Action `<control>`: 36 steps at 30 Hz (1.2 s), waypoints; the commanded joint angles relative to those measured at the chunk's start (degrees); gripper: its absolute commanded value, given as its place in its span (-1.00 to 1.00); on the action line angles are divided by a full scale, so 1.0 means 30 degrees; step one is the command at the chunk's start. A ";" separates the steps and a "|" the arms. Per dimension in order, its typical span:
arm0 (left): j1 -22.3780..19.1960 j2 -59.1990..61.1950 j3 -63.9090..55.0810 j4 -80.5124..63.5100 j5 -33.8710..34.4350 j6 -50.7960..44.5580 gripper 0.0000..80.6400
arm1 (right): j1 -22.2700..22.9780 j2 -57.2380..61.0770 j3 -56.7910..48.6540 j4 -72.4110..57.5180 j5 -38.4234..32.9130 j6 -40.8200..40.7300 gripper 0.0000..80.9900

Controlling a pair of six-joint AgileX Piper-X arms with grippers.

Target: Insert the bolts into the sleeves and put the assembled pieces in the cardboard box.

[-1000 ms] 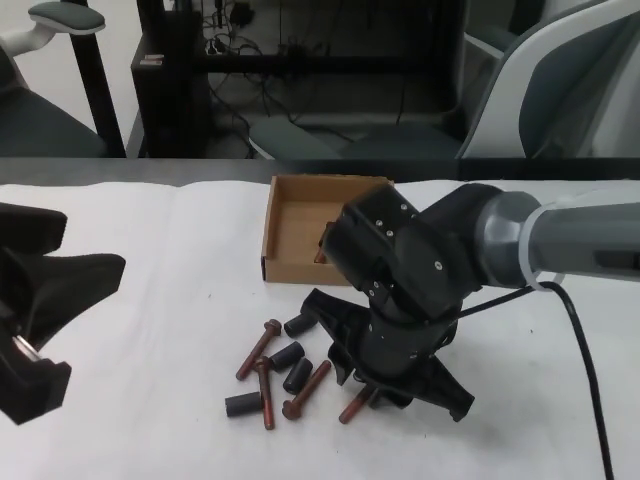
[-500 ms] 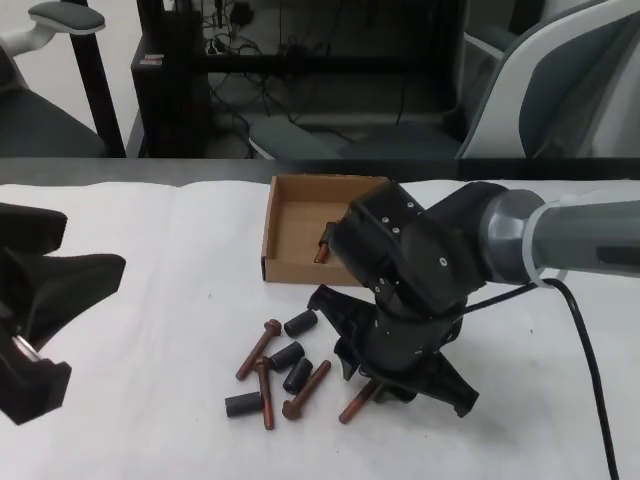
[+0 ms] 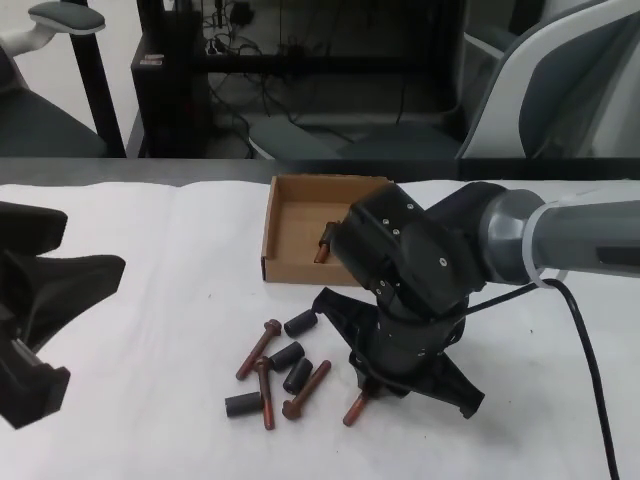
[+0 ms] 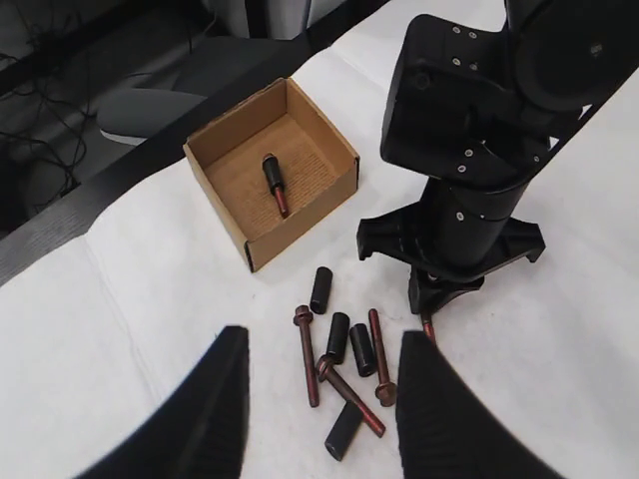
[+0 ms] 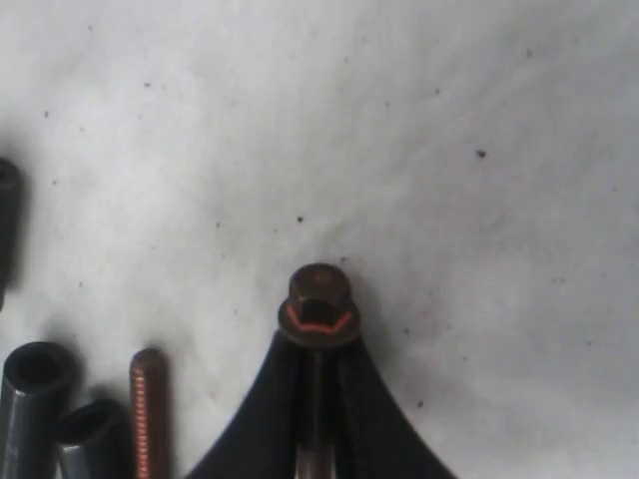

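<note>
The right hand is pointed down at the white-covered desk, just beside the loose pile towards the near edge, and its two fingers are pressed in on the shank of a copper-coloured bolt. The bolt's hex head pokes out just beyond the fingertips. I cannot tell whether it rests on the cloth or hangs just above it. The left hand hangs over the desk's left side, well apart from the parts, its fingers spread wide and holding nothing. Beside the gripped bolt lie three more bolts and four black sleeves, bunched loosely together between the desk's middle and its near edge. One sleeve sits at the near end of the pile. The cardboard box stands towards the far edge, near the middle. In it lies one assembled piece, a bolt seated in a sleeve.
</note>
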 commanded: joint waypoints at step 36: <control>0.0041 0.7317 -0.0120 0.2495 0.2823 1.1207 0.17 | -0.0104 -0.6267 0.0019 0.1366 -0.3365 -1.3946 -1.00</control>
